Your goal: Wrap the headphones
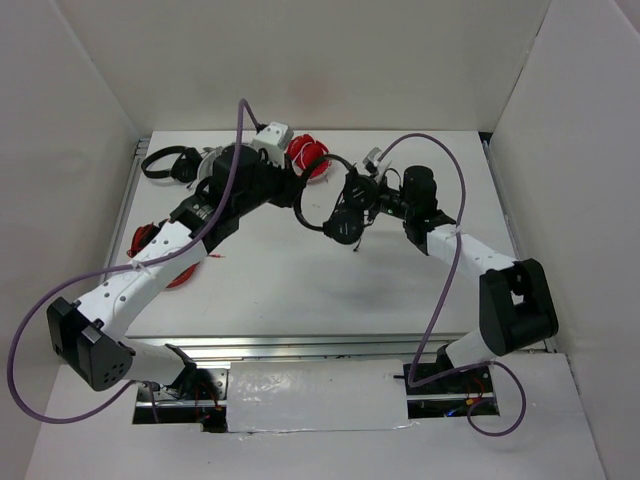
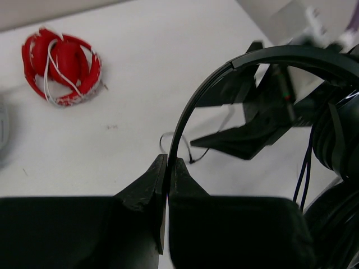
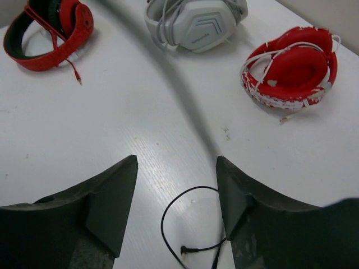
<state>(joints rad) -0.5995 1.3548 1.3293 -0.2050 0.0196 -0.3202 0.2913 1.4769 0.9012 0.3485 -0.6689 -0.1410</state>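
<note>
The headphones [image 1: 343,222] are small and black, held up over the middle of the table. My left gripper [image 2: 168,163] is shut on their thin headband [image 2: 190,106], which arches up to the right. Both earcups [image 2: 336,140] hang at the right edge of the left wrist view. My right gripper [image 3: 176,162] is open with nothing between its fingers. It hovers beside the earcups, above a loop of the thin black cable [image 3: 166,216] that hangs in the air and ends in the plug [image 3: 186,250]. From above, the left gripper [image 1: 298,195] and the right gripper [image 1: 368,195] face each other.
A red pair with white cable [image 3: 291,64] lies behind at the back of the table. Grey-white headphones [image 3: 196,22] sit farther left, partly under my left arm. Another red pair [image 3: 47,31] lies at the left edge, and a second black pair [image 1: 168,162] in the back left corner.
</note>
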